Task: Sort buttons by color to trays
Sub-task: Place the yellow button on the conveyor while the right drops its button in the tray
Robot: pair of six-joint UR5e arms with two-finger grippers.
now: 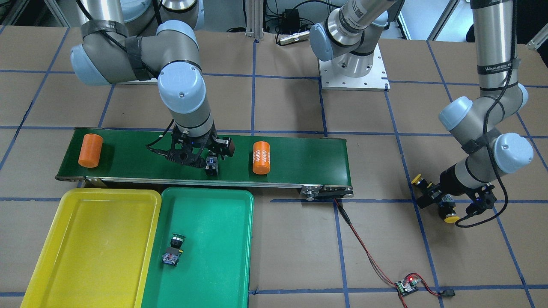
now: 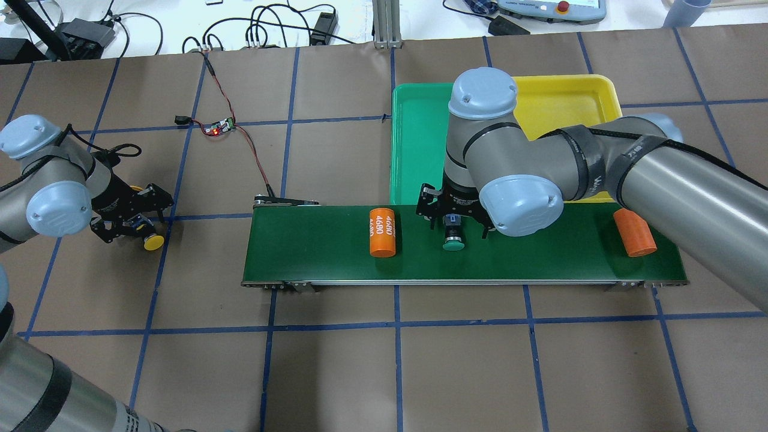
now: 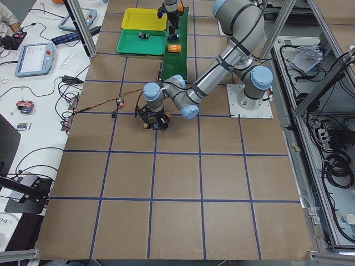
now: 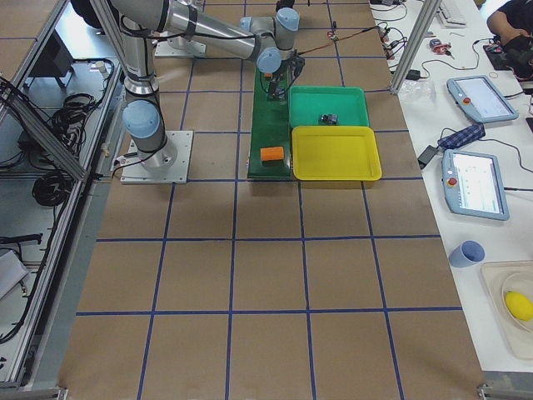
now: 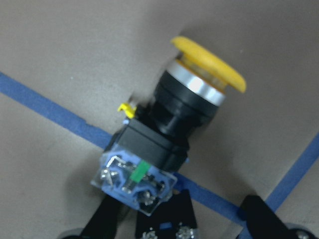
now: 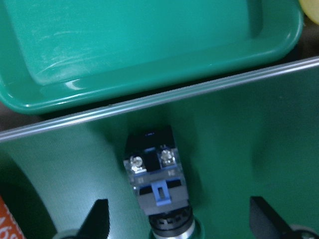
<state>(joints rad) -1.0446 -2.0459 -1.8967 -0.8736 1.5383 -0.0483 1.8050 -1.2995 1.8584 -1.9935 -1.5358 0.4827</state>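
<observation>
**Green button on the belt, right end effector spread around it**

The right end effector (image 6: 182, 220) hangs over the belt (image 2: 540, 264) mid-tabletop. Its fingers stand apart on either side of a green button (image 2: 454, 239), which touches neither. A second green button (image 1: 172, 252) lies in the green tray (image 1: 214, 265) near the edge opposite the robot, with the yellow tray (image 1: 85, 256) alongside. Toward the left edge, the left end effector (image 5: 180, 222) is spread wide at a yellow button (image 5: 169, 129) lying on the tabletop (image 2: 360, 372). The other yellow button (image 1: 418, 180) is just beside it.
</observation>
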